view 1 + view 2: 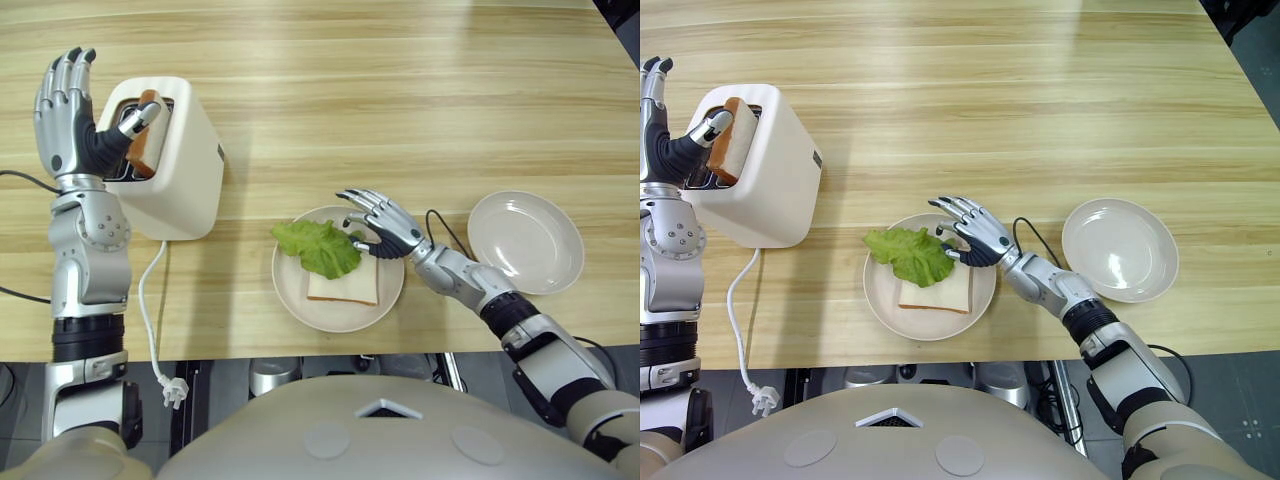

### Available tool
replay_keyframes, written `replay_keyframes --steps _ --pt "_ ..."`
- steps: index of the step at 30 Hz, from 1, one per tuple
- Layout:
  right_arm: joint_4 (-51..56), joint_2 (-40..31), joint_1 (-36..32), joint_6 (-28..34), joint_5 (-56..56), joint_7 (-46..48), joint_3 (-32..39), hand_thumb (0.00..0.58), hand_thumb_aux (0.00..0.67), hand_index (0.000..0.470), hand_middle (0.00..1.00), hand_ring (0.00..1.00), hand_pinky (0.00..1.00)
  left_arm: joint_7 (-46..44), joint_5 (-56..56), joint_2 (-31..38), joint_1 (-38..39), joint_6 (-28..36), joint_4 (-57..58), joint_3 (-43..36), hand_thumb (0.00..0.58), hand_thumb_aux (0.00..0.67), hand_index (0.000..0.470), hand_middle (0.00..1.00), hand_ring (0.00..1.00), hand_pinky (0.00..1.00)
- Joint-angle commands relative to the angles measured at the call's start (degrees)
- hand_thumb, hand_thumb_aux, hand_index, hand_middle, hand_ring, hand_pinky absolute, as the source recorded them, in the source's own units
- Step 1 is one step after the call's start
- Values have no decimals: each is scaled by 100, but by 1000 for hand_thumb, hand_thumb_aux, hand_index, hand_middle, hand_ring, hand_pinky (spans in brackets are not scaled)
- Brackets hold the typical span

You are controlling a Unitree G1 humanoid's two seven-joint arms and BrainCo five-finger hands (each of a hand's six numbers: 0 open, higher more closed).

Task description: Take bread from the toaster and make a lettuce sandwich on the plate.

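Okay, browned bread [148, 140] sticks tilted from toaster [185, 170] at table's [400, 100] 9 o'clock; left hand [70, 110] uncurled, thumb touching it; plate [335, 315] holds white slice [345, 287], crinkly lettuce [320, 245] atop; right hand [385, 230] splayed, empty, at plate's 2 o'clock.

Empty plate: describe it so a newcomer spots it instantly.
On the wooden table, look along the near edge to the robot's right, just beyond the right hand. A round pale plate sits there. Unlike the neighbouring plate with bread and lettuce, it holds nothing.
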Motion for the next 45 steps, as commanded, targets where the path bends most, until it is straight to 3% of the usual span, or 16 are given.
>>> replay_keyframes --steps 1,27,30,45 --pt "47 6 2 -12 45 122 -25 545 504 346 0 0 0 -59 -66 11 9 -10 110 -71 0 0 0 0 0 0" --pt "-4 44 273 146 424 925 -85 554 528 363 0 0 0 -24 -80 11 8 -31 132 -39 0 0 0 0 0 0" --pt "-15 47 276 145 429 944 -93 580 670 460 0 0 0 -25 -83 12 4 -36 146 -44 0 0 0 0 0 0" --pt "-246 33 257 16 440 852 -166 580 670 460 0 0 0 -18 -116 31 -102 -80 244 -63 0 0 0 0 0 0"
